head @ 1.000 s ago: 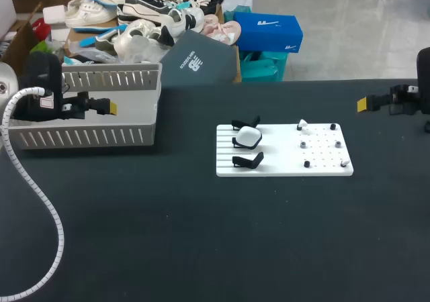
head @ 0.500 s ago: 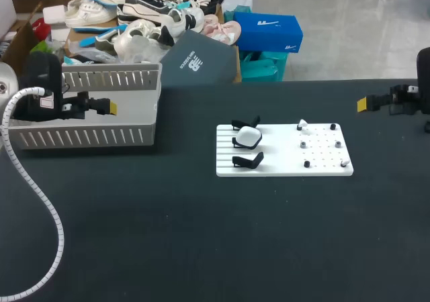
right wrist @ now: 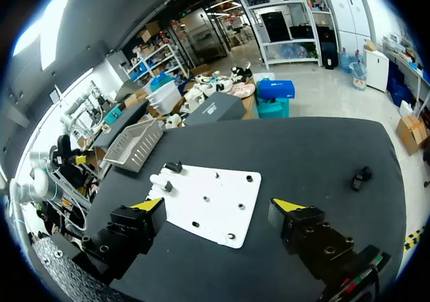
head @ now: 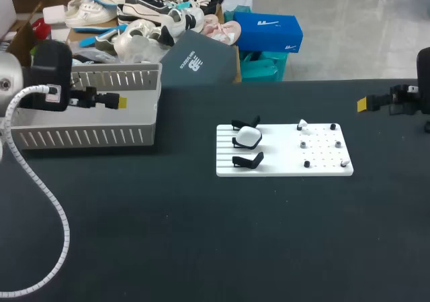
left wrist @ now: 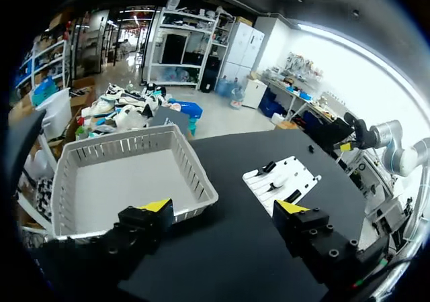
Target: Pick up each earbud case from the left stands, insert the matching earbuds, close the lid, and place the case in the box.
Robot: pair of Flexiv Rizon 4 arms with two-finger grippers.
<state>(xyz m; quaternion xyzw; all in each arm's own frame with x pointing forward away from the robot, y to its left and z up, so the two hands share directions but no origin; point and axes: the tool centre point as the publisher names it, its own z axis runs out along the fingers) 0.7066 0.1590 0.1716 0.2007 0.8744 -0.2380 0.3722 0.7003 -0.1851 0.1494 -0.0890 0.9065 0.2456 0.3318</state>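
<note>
Head view: earbud case (head: 248, 137) at the board's (head: 282, 169) left edge; left gripper (head: 119, 103), right gripper (head: 361, 103) side-on — gaps hidden. Left wrist view: spread wide, empty, box (left wrist: 198, 181) ahead. Right wrist view: likewise wide, empty — case barely discernible.

L tool (left wrist: 223, 208) open wide, empty, R tool (right wrist: 217, 205) likewise, well apart.

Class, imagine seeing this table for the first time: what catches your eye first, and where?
A white board at mid-table stands out against the black table, with a white case on the black stands at its left end. A grey slatted basket sits at the far left, the open left claw near it.
</note>
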